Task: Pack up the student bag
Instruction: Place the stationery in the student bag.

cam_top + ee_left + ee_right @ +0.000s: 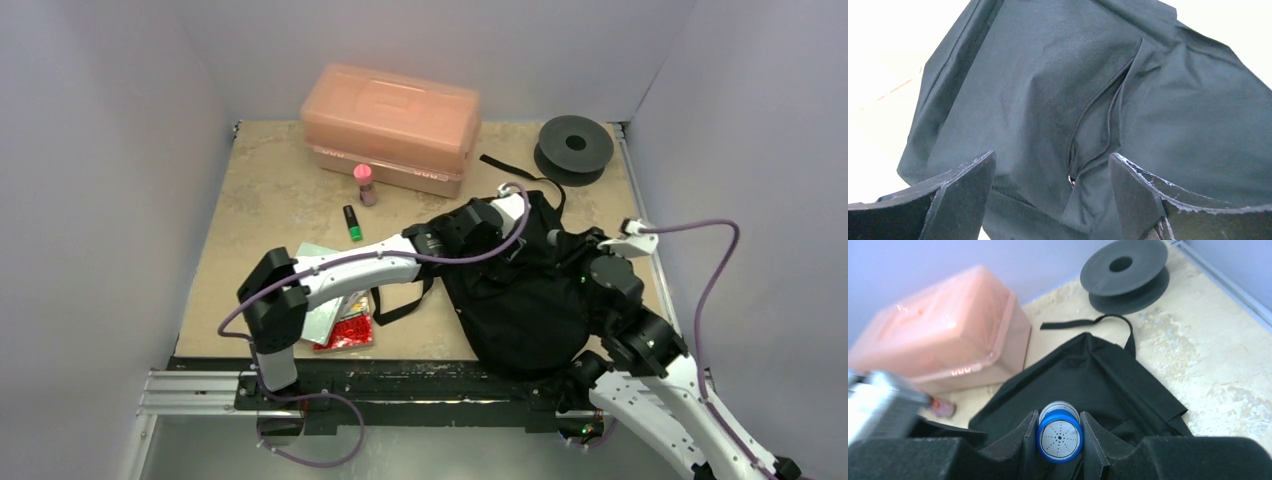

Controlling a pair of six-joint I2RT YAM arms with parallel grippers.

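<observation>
The student bag (520, 300), a soft black backpack, lies on the table at centre right. My left gripper (497, 243) is over its upper part. In the left wrist view the bag (1038, 85) fills the frame and its zip (1098, 115) is partly open. The left gripper (1052, 160) is open and empty, with its fingers (963, 185) on either side of the zip's end. My right gripper (1059, 416) is shut on a small cylinder with a blue cap (1059, 438) and holds it above the bag (1088, 375). In the top view the right gripper (580, 250) is over the bag's right side.
A rigid orange-pink plastic box (390, 125) stands at the back and a black spool (573, 147) at the back right. A pink-capped tube (364, 183) and a green marker (352, 222) lie in front of the box. Flat packets, one red (350, 332), lie under the left arm.
</observation>
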